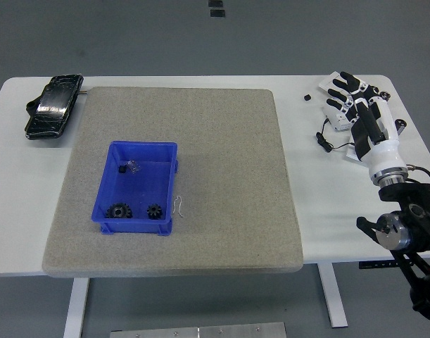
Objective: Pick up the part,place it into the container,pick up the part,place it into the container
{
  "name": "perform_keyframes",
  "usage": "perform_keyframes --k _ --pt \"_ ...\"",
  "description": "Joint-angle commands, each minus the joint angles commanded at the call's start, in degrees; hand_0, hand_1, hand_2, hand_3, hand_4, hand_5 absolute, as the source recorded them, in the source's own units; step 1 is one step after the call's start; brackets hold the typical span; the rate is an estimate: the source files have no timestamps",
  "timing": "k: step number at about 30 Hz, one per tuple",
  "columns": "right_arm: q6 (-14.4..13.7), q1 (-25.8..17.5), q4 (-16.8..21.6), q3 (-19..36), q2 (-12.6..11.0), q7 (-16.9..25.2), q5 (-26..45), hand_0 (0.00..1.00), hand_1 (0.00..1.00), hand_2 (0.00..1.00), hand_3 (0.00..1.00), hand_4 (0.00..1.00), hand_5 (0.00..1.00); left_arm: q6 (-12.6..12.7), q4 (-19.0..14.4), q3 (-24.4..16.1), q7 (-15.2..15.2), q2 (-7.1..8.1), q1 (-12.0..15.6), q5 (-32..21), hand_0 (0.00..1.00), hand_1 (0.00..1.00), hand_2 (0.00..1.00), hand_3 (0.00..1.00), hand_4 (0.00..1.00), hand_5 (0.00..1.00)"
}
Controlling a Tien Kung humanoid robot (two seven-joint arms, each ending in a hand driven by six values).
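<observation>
A blue container sits on the left part of the grey mat. Inside it lie two black gears near the front wall and a small black part with a shiny piece near the back. My right hand hovers over the table's far right corner, fingers spread and holding nothing. It covers most of the loose parts there; a white piece and a dark cylinder's end peek out beside it. The left arm is out of view.
A thin wire clip lies on the mat just right of the container. A black wrapped device rests at the table's far left. A small black bit and a thin black cable lie near my right hand.
</observation>
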Motion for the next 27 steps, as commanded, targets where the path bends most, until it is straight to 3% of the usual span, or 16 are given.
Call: perform_keyframes --k 14,27 --pt "-0.61 -1.14 2.03 3.33 -1.38 -0.23 -0.93 0.752 0.715 0.742 0.716 0.849 0.629 -0.21 0.11 0.03 -0.1 0.17 -0.94 0.32 0.681 0.638 0.604 0.594 0.673 0.349" --pt "-0.96 -1.43 1.11 3.14 -1.4 0.28 -0.3 0.745 0.707 0.734 0.7 0.849 0.635 -0.3 0.28 1.17 -0.72 -0.11 -1.3 -0.87 0.681 0.639 0.604 0.594 0.674 0.343"
